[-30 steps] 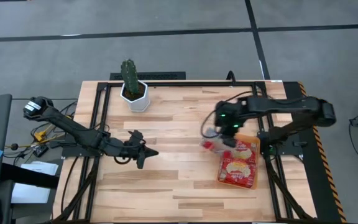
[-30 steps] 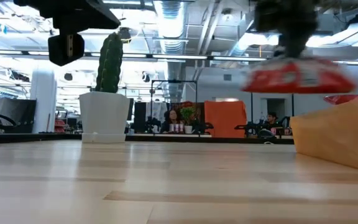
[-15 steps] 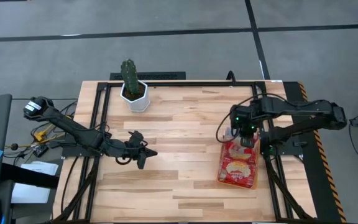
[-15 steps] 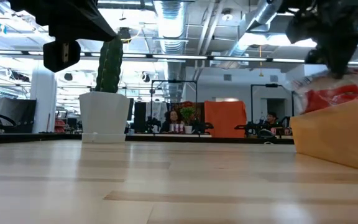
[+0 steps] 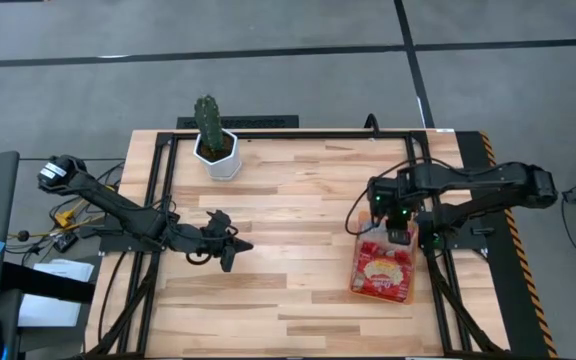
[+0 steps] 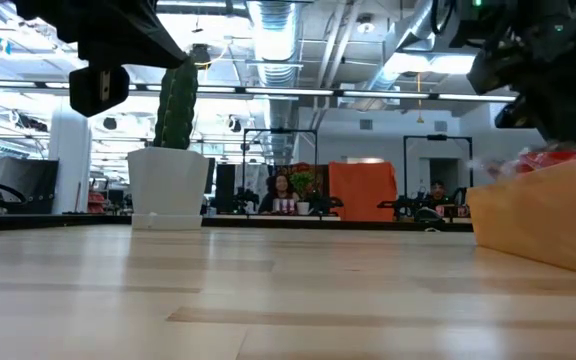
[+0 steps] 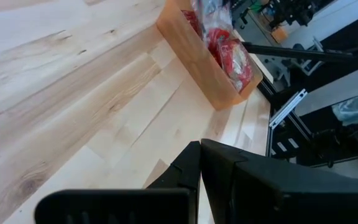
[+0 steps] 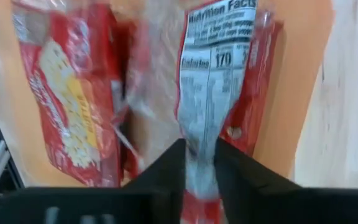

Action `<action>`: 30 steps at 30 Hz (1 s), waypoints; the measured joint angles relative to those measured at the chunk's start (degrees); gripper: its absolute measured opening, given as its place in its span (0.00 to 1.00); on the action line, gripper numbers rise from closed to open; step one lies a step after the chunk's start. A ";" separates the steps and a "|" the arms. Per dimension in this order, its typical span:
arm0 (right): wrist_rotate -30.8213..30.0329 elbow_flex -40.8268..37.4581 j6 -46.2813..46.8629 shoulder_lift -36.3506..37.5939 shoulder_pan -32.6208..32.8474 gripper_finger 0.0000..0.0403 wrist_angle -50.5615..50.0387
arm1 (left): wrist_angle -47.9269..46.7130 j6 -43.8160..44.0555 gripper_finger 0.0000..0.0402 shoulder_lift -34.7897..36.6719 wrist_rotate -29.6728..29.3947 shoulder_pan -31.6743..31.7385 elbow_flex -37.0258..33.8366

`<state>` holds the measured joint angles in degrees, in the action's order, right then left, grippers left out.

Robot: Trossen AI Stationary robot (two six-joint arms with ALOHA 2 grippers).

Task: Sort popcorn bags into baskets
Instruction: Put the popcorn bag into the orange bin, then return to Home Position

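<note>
The orange tray [image 5: 354,283] sits at the table's right side, with several red popcorn bags [image 5: 383,268] lying in it. My right gripper [image 5: 394,226] hangs over the tray's far end, opening on one more popcorn bag [image 8: 219,81], whose white nutrition panel faces the wrist camera. In the low view that bag's red top [image 6: 553,158] shows just above the tray wall [image 6: 533,225]. My left gripper [image 5: 230,246] hovers shut over the table's left middle, holding nothing. The left wrist view shows the tray [image 7: 197,59] farther off. My right gripper is letting go of the popcorn bag, still between its two fingers at the bag's end edge [image 8: 199,163], by the crimped seam. The fingers come from above, pointing down. The bag hangs below them into the tray's far end, beside a bag [image 8: 61,99] lying there; whether its lower end rests I cannot tell.
A white hexagonal pot with a cactus [image 5: 215,148] stands at the far left of the table, also seen in the low view [image 6: 168,185]. Bare wood lies between the arms. Dark frame rails run along the table's left and right sides.
My right gripper, shut on the bag, has carried it from left of the tray toward the table's right edge, then lowered it over the tray's far end, and is now opening. The bag, first swinging in the air beside the tray, now hangs down inside it.
</note>
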<state>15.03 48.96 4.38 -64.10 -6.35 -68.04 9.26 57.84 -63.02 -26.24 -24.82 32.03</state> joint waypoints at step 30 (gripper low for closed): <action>-1.73 13.07 5.84 31.82 -0.40 0.55 20.13 | 6.96 -42.97 0.00 33.33 1.32 2.90 -0.71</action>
<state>13.30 62.03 10.22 -32.27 -6.75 -47.91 16.22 14.88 -29.69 -24.92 -21.92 31.32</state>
